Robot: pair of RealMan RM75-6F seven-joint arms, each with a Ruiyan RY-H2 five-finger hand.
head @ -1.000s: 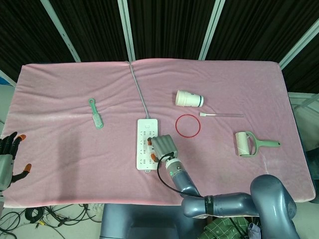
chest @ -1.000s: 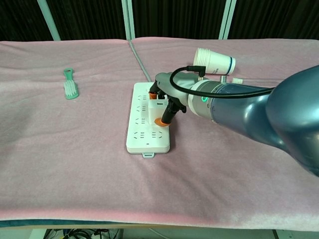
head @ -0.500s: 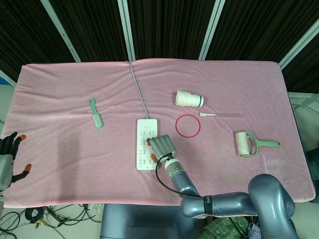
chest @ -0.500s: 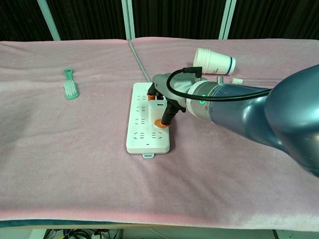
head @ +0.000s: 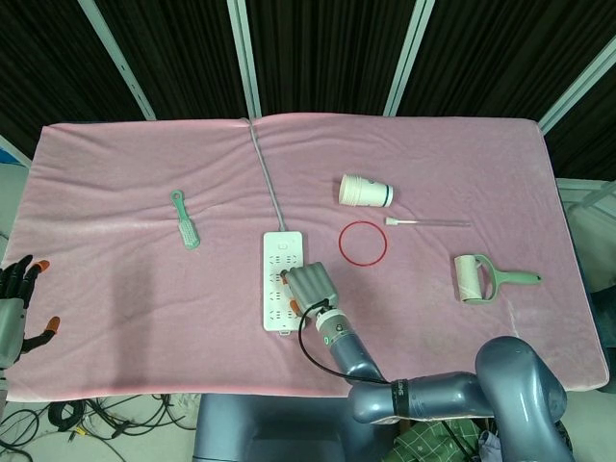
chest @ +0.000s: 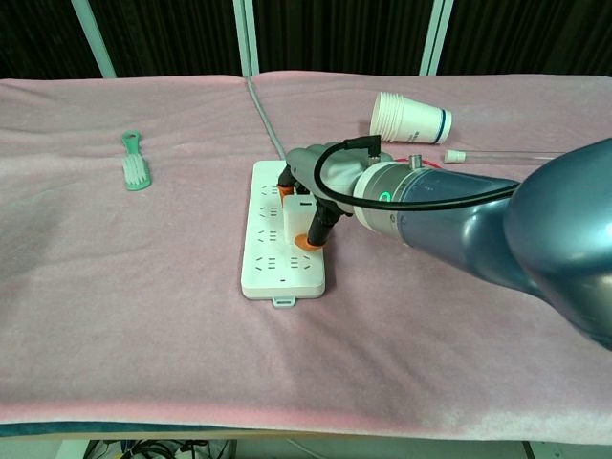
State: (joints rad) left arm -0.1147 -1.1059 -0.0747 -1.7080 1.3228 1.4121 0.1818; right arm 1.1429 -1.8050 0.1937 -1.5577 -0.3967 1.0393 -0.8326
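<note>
On the pink bench, a white plug [chest: 299, 212] stands upright on the power strip [chest: 269, 259].
Right hand [chest: 311, 196] pinches the plug at mid-strip; left hand [head: 14, 306] hangs spread above the bench's edge.

**Right hand down and curled, left hand idle at the edge**

The right arm comes in from the lower right as a thick blue-grey forearm with a black cable looped over the wrist and a green light on the wrist ring. The right hand [chest: 308, 206] points down and away from the robot, back turned up in the head view [head: 310, 286], its orange-tipped fingers [chest: 303, 239] curled under and closed around a small white block. The left hand [head: 13, 306] shows only in the head view, at the far left edge, raised above the table's edge, dark fingers with orange tips spread apart and holding nothing. Its arm is out of frame.
</note>
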